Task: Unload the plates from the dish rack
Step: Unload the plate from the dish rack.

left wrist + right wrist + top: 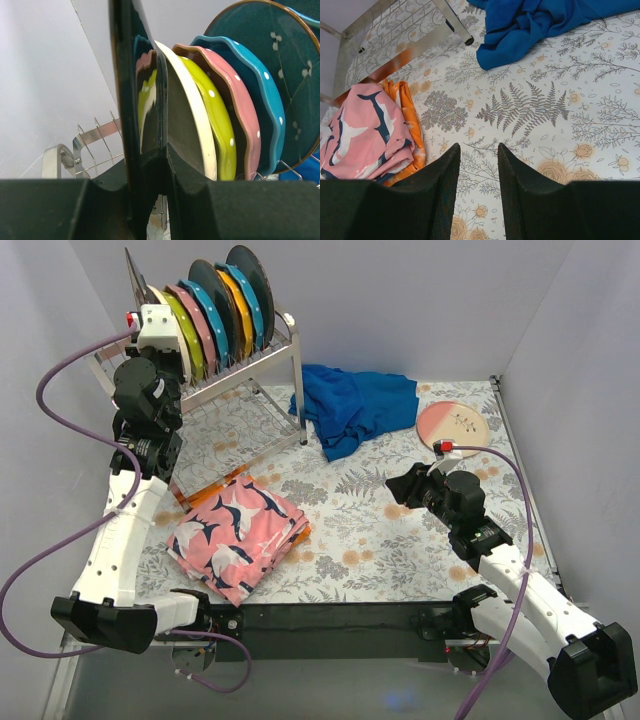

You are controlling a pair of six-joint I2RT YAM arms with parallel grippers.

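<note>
- dish rack (262, 358) sits far left on the tabletop (380, 530); its long axis runs left to right, with the right end slightly farther.
- plates (215, 315) stand on edge in it, stacked along that axis, faces turned left/right.
- left hand (150, 160) is at the row's left end, pinching the upright dark plate (127, 75), seen edge-on.
- right hand (479, 165) is spread and holds nothing, over the near-right tabletop, well apart from the rack.
- pink plate (452, 425) lies flat far right, near the blue cloth (355, 405).
- Left fingers are hidden from above; in the wrist view the plate bottoms are blocked and the rightmost plates cut off.
</note>
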